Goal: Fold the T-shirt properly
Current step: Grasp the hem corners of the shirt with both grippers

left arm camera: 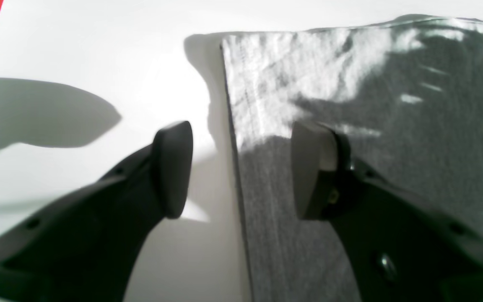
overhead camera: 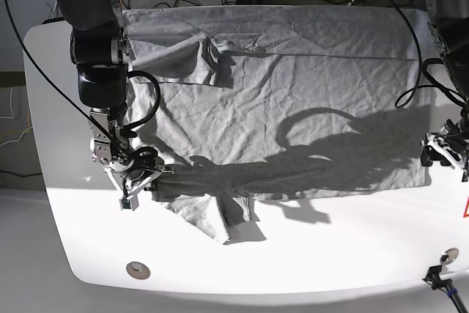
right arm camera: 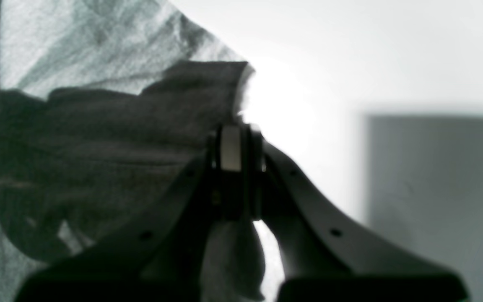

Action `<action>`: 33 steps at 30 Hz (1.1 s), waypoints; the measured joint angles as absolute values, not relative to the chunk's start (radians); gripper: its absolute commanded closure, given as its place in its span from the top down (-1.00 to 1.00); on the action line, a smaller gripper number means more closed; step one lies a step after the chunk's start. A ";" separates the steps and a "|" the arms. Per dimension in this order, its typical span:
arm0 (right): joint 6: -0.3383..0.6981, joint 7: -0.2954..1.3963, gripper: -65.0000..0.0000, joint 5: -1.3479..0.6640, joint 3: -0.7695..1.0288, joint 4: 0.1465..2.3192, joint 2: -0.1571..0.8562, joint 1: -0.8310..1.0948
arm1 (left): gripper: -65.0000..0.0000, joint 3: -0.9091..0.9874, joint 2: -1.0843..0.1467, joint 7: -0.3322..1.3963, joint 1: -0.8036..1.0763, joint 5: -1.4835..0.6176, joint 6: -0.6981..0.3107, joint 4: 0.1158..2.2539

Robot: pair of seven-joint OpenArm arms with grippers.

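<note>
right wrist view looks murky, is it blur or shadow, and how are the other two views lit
Right wrist: both; the T-shirt sits in deep shadow, soft focus, table blown out white. Left wrist: sharp sun patch on the cloth, near fingers blurred. Base: hard arm and cable shadows across the shirt.

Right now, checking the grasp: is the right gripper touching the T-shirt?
Touching. The right wrist view shows the right gripper with fingers shut on the T-shirt edge.

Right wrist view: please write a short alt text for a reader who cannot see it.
The right gripper is shut on the edge of the T-shirt, a wrinkled grey cloth that fills the left of the picture, partly in shadow. To the right is the bare white table.
</note>
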State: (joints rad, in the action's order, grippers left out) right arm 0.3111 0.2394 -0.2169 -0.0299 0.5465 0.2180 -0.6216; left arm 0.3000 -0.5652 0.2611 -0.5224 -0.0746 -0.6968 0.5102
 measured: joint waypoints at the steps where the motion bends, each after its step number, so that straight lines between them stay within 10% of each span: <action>1: 0.311 0.239 -1.00 -0.217 -0.030 0.546 0.216 -0.622 | 0.08 0.300 -0.566 0.262 -0.521 -0.075 -0.697 0.510; 13: 0.315 0.213 -1.00 -0.232 -0.030 0.551 0.216 -0.601 | 0.08 0.291 -0.512 0.201 -0.523 -0.071 -0.466 0.508; 33: 0.316 0.205 -1.00 -0.232 -0.027 0.556 0.216 -0.592 | 0.07 0.246 -0.467 0.175 -0.466 -0.083 -0.465 0.513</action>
State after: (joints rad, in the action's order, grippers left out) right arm 0.3161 0.2054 -0.2321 -0.0269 0.5556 0.2161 -0.5919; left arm 0.2459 -0.4675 0.1749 -0.4656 -0.0826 -0.4648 0.5125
